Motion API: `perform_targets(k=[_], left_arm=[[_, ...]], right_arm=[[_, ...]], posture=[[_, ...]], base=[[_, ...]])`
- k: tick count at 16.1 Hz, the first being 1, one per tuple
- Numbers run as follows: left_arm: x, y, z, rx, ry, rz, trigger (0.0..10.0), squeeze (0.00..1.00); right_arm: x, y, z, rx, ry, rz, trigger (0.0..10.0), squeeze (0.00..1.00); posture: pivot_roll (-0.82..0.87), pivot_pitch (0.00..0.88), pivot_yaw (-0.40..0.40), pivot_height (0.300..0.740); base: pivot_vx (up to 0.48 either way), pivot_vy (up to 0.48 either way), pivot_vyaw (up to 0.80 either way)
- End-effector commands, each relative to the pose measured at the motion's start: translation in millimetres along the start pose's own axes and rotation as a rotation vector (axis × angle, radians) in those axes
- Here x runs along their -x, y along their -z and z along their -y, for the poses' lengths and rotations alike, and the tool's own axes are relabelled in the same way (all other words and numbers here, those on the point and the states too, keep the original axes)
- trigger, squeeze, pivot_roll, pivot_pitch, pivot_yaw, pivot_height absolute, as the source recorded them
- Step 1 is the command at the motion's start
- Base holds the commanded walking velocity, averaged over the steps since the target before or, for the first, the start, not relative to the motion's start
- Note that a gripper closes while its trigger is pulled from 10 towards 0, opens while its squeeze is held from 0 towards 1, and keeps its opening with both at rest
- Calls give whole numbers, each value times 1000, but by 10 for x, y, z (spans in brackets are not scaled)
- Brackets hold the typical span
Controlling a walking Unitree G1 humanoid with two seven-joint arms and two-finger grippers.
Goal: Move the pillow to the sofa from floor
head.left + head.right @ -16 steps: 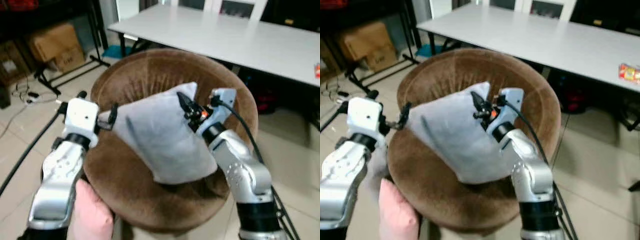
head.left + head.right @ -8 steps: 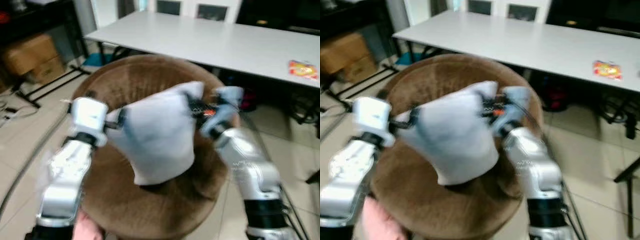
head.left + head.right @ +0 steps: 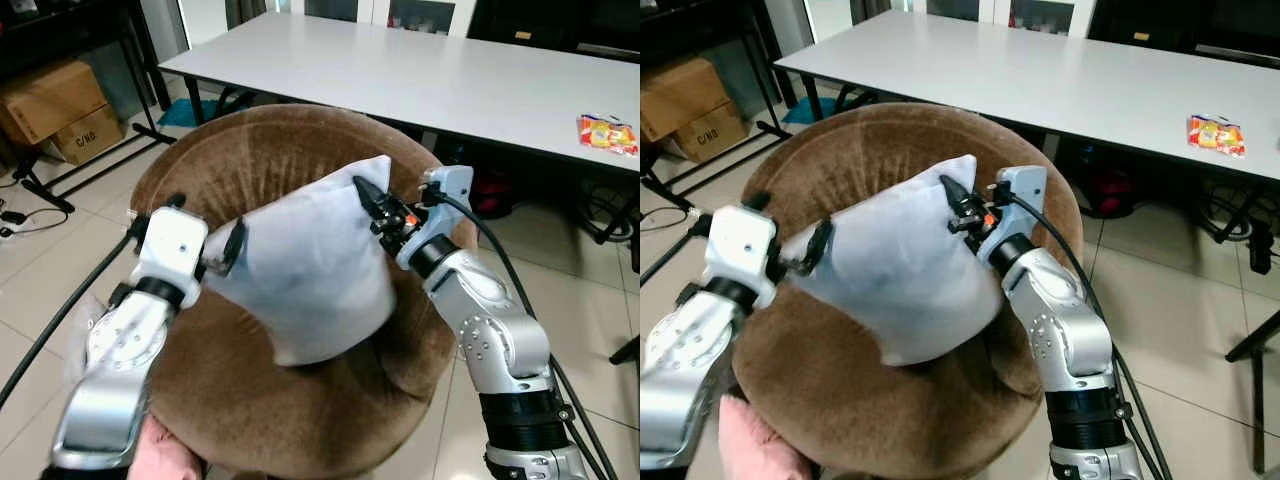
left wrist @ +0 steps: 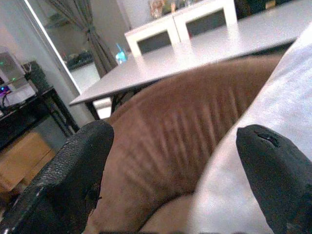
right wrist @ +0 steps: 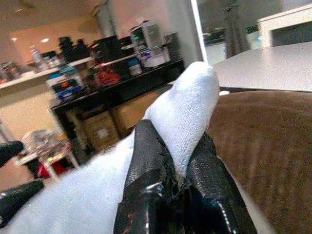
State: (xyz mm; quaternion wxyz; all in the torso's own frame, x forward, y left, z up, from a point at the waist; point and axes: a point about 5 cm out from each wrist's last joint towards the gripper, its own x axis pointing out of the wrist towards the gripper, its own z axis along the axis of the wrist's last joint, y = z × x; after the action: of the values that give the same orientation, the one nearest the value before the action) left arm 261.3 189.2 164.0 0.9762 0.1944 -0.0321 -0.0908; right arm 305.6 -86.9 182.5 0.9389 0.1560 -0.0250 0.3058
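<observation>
Held at about the same height as a second ago above the round brown velvet chair (image 3: 300,150), the white fabric pillow (image 3: 310,270) hangs from the right gripper (image 5: 173,163) clenched on its corner, while the wrist view shows the left gripper (image 4: 170,161) released beside it.

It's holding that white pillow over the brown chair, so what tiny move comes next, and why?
Probably lower it: the pillow hangs just above the brown seat, its corner pinched by the right gripper, while the left gripper is at its other side, fingers apart.

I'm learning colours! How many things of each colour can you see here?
White: 2, the soft white pillow and the long white table
Brown: 3, the round brown plush chair and two brown cardboard boxes
Total: 5
</observation>
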Motion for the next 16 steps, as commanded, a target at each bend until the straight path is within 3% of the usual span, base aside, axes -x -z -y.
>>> perform_targets(k=[1, 3, 5, 6, 7, 8, 10, 12, 16], left_arm=[[18, -26, -46, -18, 4, 9, 10000, 0], [28, -8, -67, -65, 33, -5, 10000, 0], [-30, -25, -73, -63, 101, 8, 10000, 0], [-74, -61, -63, -30, 149, 28, 10000, 290], [-118, -107, -51, 0, 183, 46, 10000, 1000], [-217, -233, -5, 63, 266, 98, 10000, 1000], [-281, -387, 148, 120, 454, 148, 10000, 1000], [-212, -358, 275, 101, 618, 107, 10000, 1000], [-16, -336, 163, 52, 660, 13, 10000, 1000]], right_arm=[[-108, -169, -152, 31, -91, 51, 10000, 0], [-203, -202, -227, 44, -132, 45, 10000, 0], [-248, -184, -264, 49, -143, 31, 10000, 0], [-258, -169, -277, 50, -145, 25, 10000, 0], [-264, -157, -284, 51, -146, 20, 10000, 0], [-274, -130, -303, 53, -146, 10, 10000, 0], [-288, -103, -326, 57, -144, 1, 10000, 0], [-288, -97, -305, 66, -120, -1, 10000, 0], [-289, -96, -246, 56, -69, 3, 10000, 0]], posture=[[-9, 0, 0, 740], [9, 0, -16, 740], [13, 0, -21, 740], [13, 0, -21, 740], [13, 0, -21, 740], [23, 0, -30, 740], [7, 0, -16, 740], [-7, 0, -6, 740], [-2, 0, -7, 740]], base=[[0, 0, 0], [0, 0, 0], [0, 0, 0], [0, 0, 0], [0, 0, 0], [0, 0, 0], [0, 0, 0], [0, 0, 0], [0, 0, 0]])
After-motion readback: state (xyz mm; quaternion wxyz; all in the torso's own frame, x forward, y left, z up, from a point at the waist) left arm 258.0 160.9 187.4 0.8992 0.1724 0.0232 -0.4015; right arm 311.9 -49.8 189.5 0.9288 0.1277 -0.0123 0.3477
